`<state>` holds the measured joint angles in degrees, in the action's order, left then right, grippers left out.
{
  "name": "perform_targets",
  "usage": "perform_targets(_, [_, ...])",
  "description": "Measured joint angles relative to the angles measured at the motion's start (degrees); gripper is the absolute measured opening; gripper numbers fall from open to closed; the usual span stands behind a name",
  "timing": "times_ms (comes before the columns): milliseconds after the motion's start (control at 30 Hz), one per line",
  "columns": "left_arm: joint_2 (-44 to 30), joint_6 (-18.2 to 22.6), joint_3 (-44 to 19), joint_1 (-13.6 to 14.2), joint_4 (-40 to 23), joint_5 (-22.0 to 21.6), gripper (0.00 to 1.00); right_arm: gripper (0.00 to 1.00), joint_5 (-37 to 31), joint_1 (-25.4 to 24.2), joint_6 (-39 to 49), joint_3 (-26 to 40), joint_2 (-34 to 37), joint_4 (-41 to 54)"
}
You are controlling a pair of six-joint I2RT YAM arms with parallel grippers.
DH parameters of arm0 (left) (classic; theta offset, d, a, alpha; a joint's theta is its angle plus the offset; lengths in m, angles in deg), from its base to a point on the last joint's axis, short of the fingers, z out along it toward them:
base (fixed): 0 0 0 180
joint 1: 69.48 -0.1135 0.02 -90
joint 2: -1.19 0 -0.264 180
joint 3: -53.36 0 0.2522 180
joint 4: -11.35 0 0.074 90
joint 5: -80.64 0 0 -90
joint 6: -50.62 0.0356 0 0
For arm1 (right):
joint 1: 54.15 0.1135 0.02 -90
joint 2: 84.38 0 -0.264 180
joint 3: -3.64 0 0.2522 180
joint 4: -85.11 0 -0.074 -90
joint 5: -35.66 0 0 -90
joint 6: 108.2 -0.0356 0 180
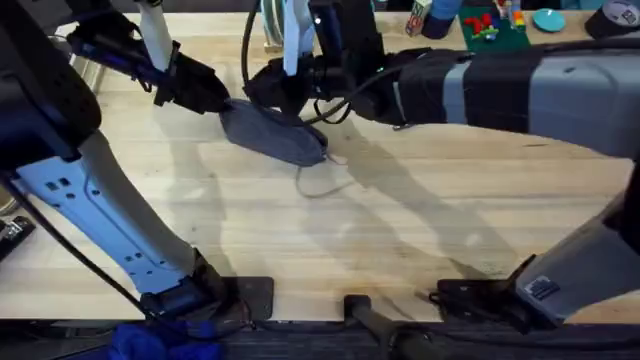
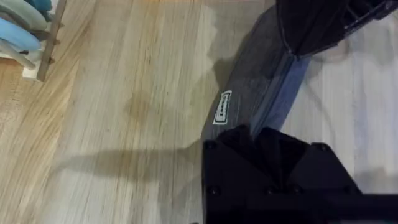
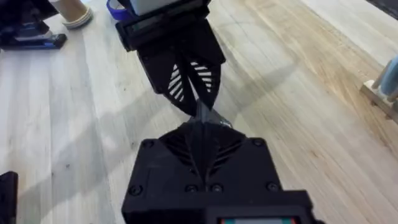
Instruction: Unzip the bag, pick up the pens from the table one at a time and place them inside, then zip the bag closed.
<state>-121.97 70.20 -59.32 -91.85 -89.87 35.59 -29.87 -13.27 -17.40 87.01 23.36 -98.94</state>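
The blue-grey bag (image 1: 283,137) is held up over the light wooden table (image 1: 400,230) at the far middle left. My left gripper (image 1: 214,97) is shut on the bag's left end. In the left wrist view its black fingers (image 2: 236,146) pinch that end of the bag (image 2: 249,81), where a white label shows. My right gripper (image 1: 282,95) reaches across from the right and is shut on the bag's top edge, facing the left one. In the right wrist view a thin fold of bag (image 3: 208,116) runs between my right gripper (image 3: 202,129) and the left gripper (image 3: 194,102). The pens are out of view.
A thin grey cord loop (image 1: 322,186) lies on the table just in front of the bag. A green board with coloured pieces (image 1: 495,28) sits at the far right edge. A wooden rack holding plates (image 2: 28,34) stands beside the left arm. A paper cup (image 3: 71,11) stands farther off.
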Motion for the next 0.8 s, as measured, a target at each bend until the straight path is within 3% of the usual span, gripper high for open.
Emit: perform_targets(800, [-0.01, 0.01, 0.00, 0.00, -0.15, -0.02, 0.042, 0.028, 0.00, 0.57, -0.22, 0.97, 0.00, 1.39])
